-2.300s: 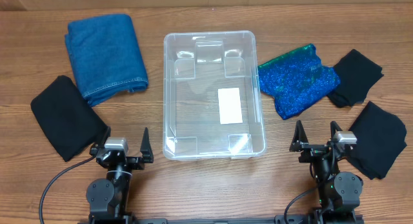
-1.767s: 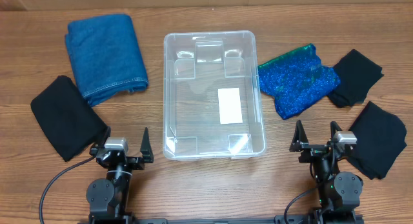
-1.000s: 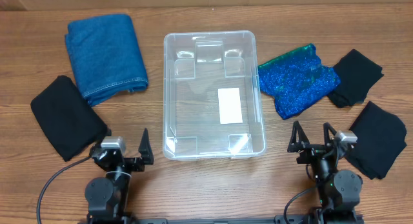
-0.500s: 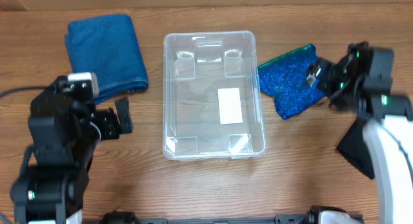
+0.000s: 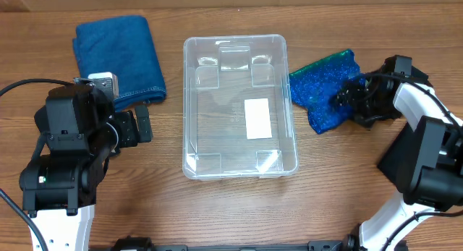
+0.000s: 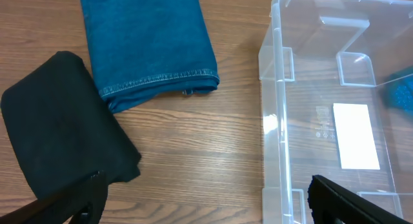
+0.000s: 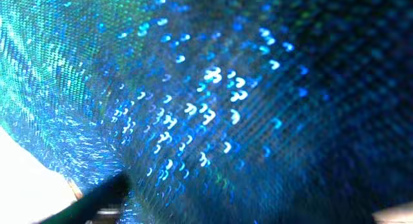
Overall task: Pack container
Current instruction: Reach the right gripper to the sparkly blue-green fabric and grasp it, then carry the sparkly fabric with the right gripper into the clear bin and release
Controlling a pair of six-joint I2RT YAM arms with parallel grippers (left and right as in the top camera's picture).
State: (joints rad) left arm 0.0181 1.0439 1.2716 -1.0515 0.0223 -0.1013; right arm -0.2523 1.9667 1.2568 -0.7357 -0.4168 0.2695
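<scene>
A wood-grain table point(image 5: 239, 207) fills the overhead view, with two robot arms over it. The left arm point(image 5: 65, 157) stands raised at 8 o'clock. Its wrist is tipped down towards the tabletop, and the left gripper point(image 6: 206, 192) hangs with its jaws spread wide and holds nothing. The right arm point(image 5: 427, 135) reaches in from 4 o'clock towards 3 o'clock. The right gripper point(image 5: 346, 100) is pressed down onto a sparkly blue cloth point(image 5: 322, 88), which fills the right wrist view. Those jaws are apart, but whether they are closing cannot be told. There is one container point(image 5: 187, 99), a clear plastic bin, at the centre of the table with its long side running 12 to 6 o'clock. It is empty of cloth, and one white label point(image 5: 257, 118) shows through its bottom. One folded denim cloth point(image 5: 119, 52) lies at 10 o'clock, well apart from the bin. Three black cloths can be counted. One black cloth point(image 6: 58, 127) lies just beside the denim in the left wrist view. A second black cloth point(image 5: 394, 158) is partly hidden under the right arm at 4 o'clock. The sparkly cloth, the only one of its kind, lies just beside the bin's right wall.
</scene>
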